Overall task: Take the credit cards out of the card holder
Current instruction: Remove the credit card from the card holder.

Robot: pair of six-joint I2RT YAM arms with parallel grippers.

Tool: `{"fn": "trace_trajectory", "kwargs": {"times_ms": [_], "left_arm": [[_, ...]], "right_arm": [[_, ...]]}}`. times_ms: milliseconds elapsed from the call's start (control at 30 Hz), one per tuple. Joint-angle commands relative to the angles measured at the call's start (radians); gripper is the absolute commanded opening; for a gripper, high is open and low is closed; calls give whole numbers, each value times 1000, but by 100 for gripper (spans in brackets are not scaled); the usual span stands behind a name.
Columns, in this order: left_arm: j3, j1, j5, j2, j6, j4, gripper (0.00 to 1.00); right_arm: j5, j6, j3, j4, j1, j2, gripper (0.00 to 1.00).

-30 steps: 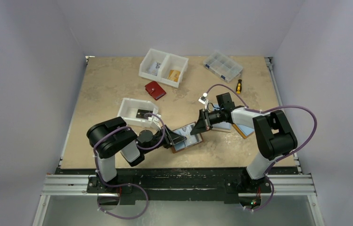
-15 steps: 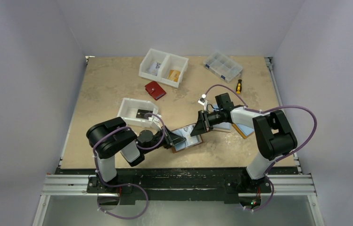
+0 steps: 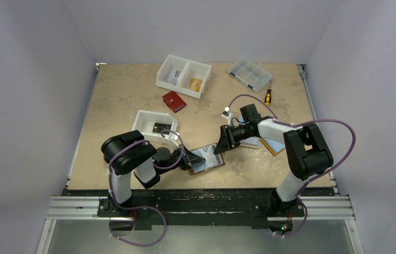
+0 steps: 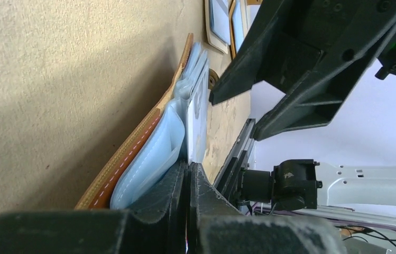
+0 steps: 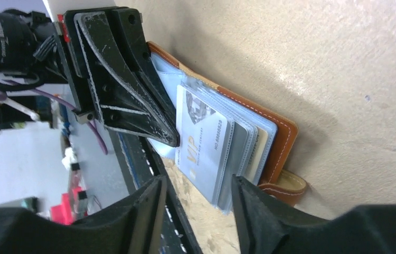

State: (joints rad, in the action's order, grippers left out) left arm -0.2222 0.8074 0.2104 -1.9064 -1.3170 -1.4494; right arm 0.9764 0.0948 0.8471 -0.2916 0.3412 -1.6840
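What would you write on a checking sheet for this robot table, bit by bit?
Surface: tan speckled tabletop, no spills seen.
Job's things: brown leather card holder lies open; pale VIP card sits in its clear sleeve; one dark card in the small white tray.
Clutter: red snap wallet, white two-part bin, clear compartment box, yellow-handled screwdriver, more holders under the right arm.
Grippers: left gripper shut on a sleeve page of that holder; right gripper open beside it.
Cables: purple cables loop along both arms.
Surroundings: plain pale walls, metal rail at the near edge.
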Motion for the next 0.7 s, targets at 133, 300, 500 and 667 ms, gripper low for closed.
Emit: {"fn": "trace_trajectory", "kwargs": {"times_ms": [133, 300, 500, 667], "left_arm": [[-38, -11, 91, 206, 186, 120, 0], [-95, -10, 105, 374, 381, 482, 0], [-109, -10, 93, 488, 487, 668, 0], [-115, -7, 89, 557, 534, 750, 0]], "right_arm": [[35, -371, 161, -212, 1, 71, 75], [6, -649, 262, -427, 2, 67, 96], [9, -808, 325, -535, 2, 114, 99], [58, -1018, 331, -662, 2, 76, 99]]}}
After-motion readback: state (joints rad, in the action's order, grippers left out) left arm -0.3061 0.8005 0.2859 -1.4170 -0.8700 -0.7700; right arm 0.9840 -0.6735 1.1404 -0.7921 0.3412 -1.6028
